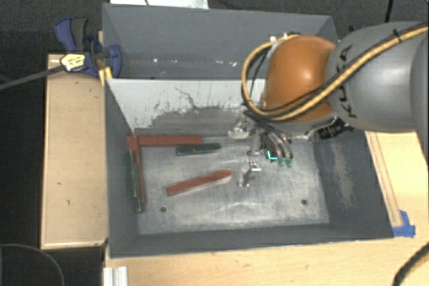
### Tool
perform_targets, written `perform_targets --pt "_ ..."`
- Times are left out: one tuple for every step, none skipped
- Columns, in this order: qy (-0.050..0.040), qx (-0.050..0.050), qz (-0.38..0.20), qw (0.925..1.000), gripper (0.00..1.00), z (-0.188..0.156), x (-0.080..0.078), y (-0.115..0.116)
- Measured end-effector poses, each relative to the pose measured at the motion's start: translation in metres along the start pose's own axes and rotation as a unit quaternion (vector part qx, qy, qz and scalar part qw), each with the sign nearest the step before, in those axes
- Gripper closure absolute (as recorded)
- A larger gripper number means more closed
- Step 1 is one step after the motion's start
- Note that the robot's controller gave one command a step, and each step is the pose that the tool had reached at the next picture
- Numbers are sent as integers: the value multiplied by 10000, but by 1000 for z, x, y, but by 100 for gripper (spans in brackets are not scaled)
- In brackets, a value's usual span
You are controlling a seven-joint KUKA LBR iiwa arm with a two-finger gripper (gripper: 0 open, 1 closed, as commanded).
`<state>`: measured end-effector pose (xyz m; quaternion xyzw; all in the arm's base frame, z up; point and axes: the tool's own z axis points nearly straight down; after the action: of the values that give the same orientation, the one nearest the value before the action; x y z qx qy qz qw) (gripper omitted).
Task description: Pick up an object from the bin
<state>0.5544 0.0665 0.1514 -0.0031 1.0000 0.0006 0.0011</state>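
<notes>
The gripper [251, 172] hangs low over the floor of the grey metal bin [348, 191], right of centre, under the arm's orange cover [295, 77]. Whether it is open or closed cannot be told from this view, nor whether it touches the floor.

5 things lie in the bin, all to the gripper's left. Nearest is a red-brown stick [199, 183], lying flat and slightly tilted, its right end just beside the gripper but apart from it. Behind it lies a dark pen [198, 149], next to a longer red-brown bar [167, 140] near the back wall. A dark strip [137, 184] runs along the left wall, beside another red-brown bar meeting that bar's left end.
</notes>
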Motion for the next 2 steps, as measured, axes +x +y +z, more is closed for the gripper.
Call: perform_targets --pt "-50 -15 184 9998 100 76 -1 29" --pt "-50 -15 189 9998 100 76 -1 29"
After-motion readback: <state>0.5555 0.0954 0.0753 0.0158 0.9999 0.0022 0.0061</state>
